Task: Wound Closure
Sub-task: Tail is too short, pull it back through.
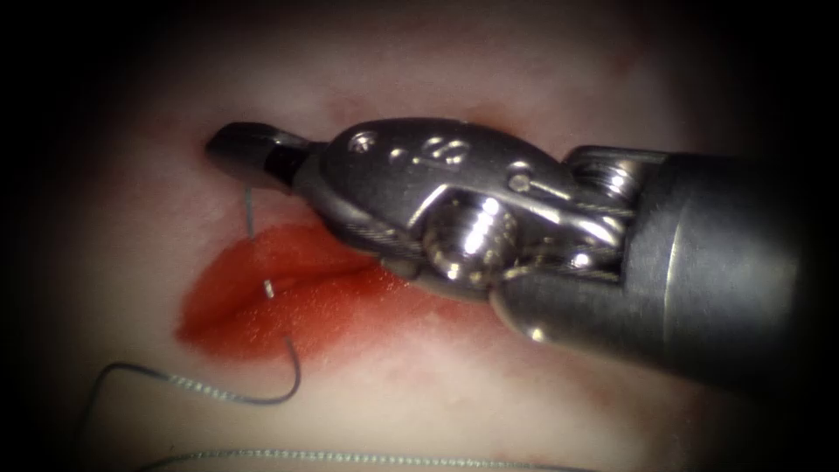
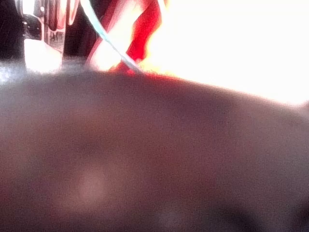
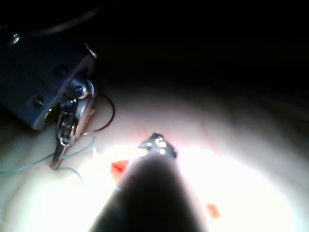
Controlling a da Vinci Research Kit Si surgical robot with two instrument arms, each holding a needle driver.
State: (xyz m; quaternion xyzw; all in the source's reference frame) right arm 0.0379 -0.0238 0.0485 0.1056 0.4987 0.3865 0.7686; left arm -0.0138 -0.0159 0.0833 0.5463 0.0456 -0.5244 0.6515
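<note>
Endoscope view is showing, nearest the lens, the thread (image 1: 332, 456) lying slack on the tissue (image 1: 454, 385) on the near side of the cut (image 1: 236, 306), well apart from it. A second strand is hooking up into the cut's near lip. A short glint of the thread is showing inside the cut, amid the red fluid (image 1: 332, 301). The thread is rising out of the far lip, towards the cut's left end. So the thread is sitting in the tissue, bridging both lips.

Just beyond the cut, the right tool (image 1: 229, 149) is reaching across from the cut's right. Its jaws appear pressed together at the upper end of this rising thread, seemingly pinching it.

Right wrist view is showing the left tool (image 3: 59, 154) standing well away from the cut, with thread beside it. What it is holding, if anything, cannot be told.

Assessment: the needle is light, stiff and slippery, so it is best gripped flat across the body, not on the point. The thread is limp, and the tissue is soft and liable to tear.
</note>
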